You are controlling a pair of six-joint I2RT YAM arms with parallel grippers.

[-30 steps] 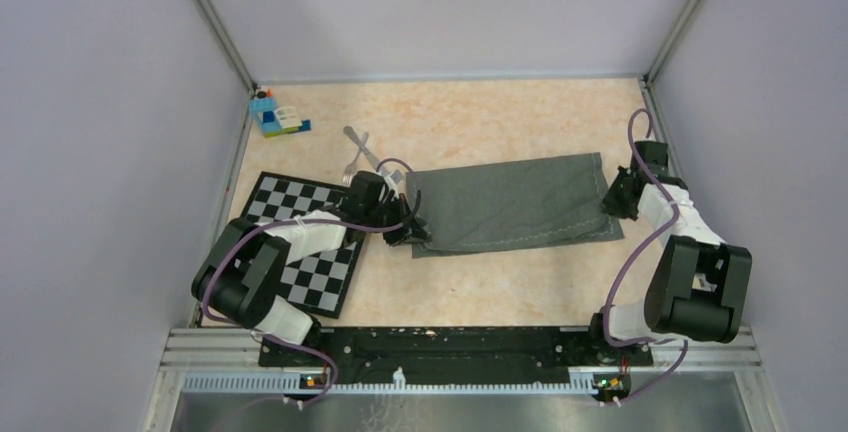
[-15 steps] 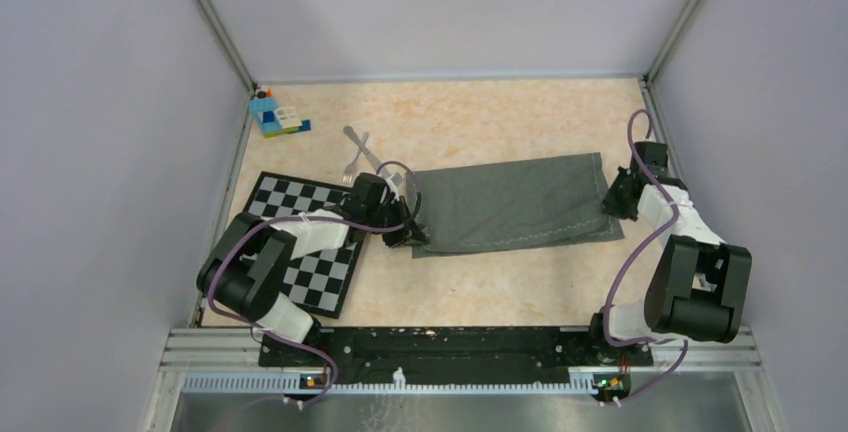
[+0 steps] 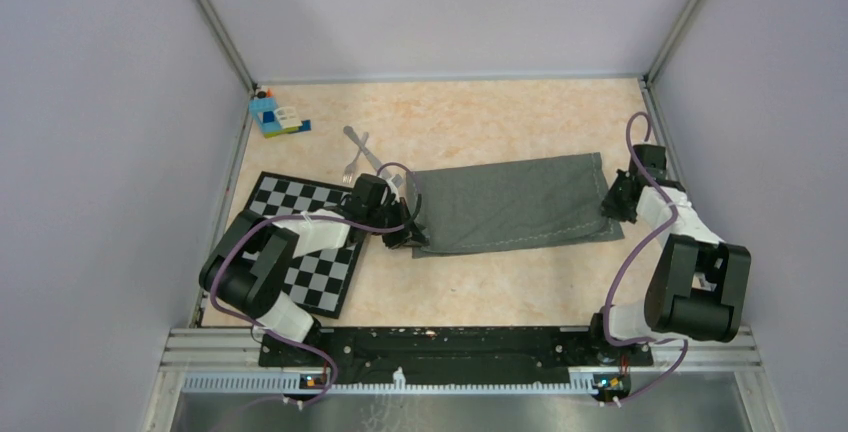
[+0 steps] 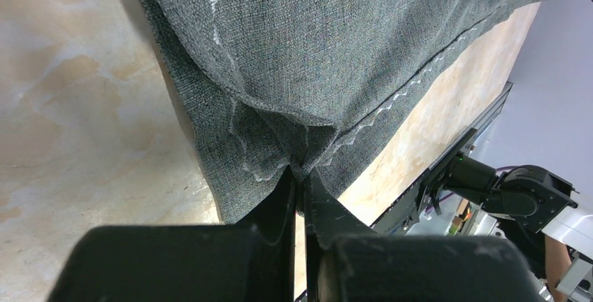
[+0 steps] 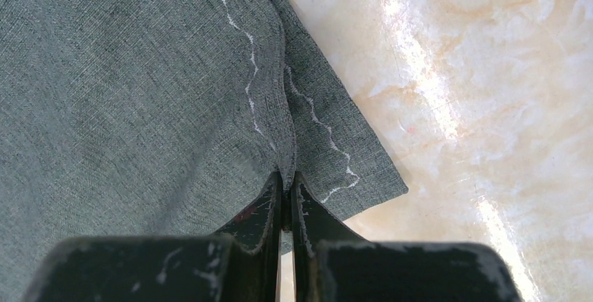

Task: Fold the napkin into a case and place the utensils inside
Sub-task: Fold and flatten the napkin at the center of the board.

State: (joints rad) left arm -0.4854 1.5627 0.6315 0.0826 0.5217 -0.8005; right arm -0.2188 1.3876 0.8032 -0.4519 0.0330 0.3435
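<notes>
The dark grey napkin (image 3: pixel 515 202) lies folded over as a wide strip in the middle of the table. My left gripper (image 3: pixel 405 235) is at its left end, jaws shut on a bunched fold of the stitched hem (image 4: pixel 299 175). At the strip's right end my right gripper (image 3: pixel 612 202) is shut on the doubled edge (image 5: pixel 287 176) near a corner. Up close, grey cloth fills both the left wrist view (image 4: pixel 315 50) and the right wrist view (image 5: pixel 126 92). The utensils (image 3: pixel 360 152), a silver fork and knife, lie crossed on the table just beyond the left gripper.
A black-and-white checkered mat (image 3: pixel 320 272) lies under the left arm at the table's left. A blue toy-brick block (image 3: pixel 272 115) sits in the far left corner. Walls with metal posts close in three sides of the table.
The left arm has shifted very slightly. Both grippers stay pinched on the napkin's ends, and the cloth lies where it did.
</notes>
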